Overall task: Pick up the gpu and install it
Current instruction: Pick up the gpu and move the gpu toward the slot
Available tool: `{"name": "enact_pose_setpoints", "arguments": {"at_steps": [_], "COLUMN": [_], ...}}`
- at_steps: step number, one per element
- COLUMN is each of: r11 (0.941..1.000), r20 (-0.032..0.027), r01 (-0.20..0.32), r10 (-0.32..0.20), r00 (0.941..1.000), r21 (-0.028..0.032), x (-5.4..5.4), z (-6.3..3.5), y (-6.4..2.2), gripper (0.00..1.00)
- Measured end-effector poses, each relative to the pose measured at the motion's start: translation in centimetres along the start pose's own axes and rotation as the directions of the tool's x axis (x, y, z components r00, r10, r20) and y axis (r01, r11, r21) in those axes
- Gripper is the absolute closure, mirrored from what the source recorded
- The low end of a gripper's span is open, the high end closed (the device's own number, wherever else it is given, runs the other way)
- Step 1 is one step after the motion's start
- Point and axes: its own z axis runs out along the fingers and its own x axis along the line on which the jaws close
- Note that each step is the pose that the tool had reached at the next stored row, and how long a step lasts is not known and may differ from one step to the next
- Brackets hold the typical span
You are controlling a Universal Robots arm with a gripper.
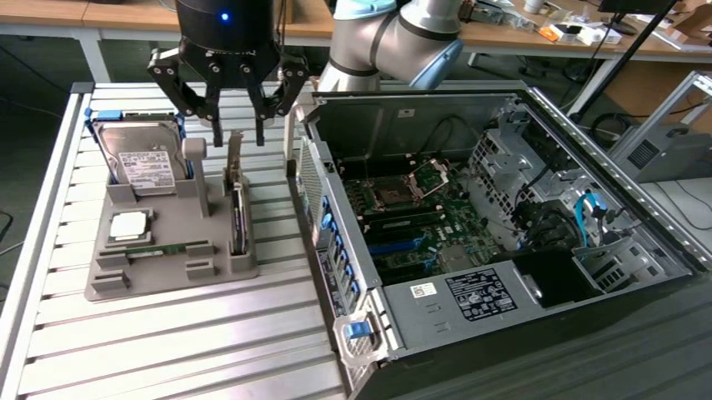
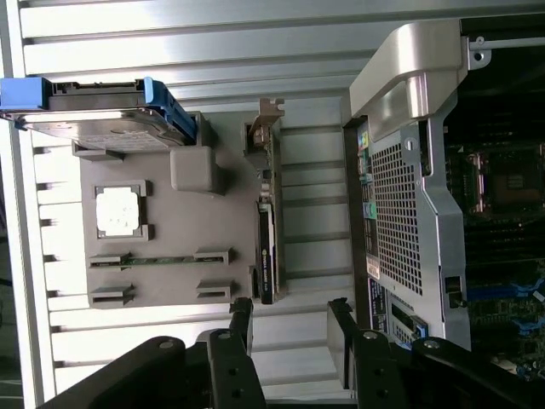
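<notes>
Exterior view shows gpu [image 1: 237, 208] edge-on, face hidden.

My gripper [image 1: 235, 129], jaws spread, hangs over the gpu [image 1: 237, 204], which stands on edge in the grey tray [image 1: 167, 271] just below my fingertips.

Silver-blue arm [image 1: 384, 37], black fingers [image 2: 341, 336]

Bright light glares off the slatted table [image 2: 213, 25]; the computer case [image 2: 400, 221] is dim inside.
</notes>
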Motion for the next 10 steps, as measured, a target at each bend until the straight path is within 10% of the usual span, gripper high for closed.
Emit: {"name": "enact_pose_setpoints", "arguments": {"at_steps": [10], "r11": [1.0000], "r20": [0.0000], "r01": [0.000], "r10": [0.000], "r00": [1.0000], "r21": [0.0000], "x": [0.00], "z": [0.19], "y": [-0.01], "gripper": [0.52]}}
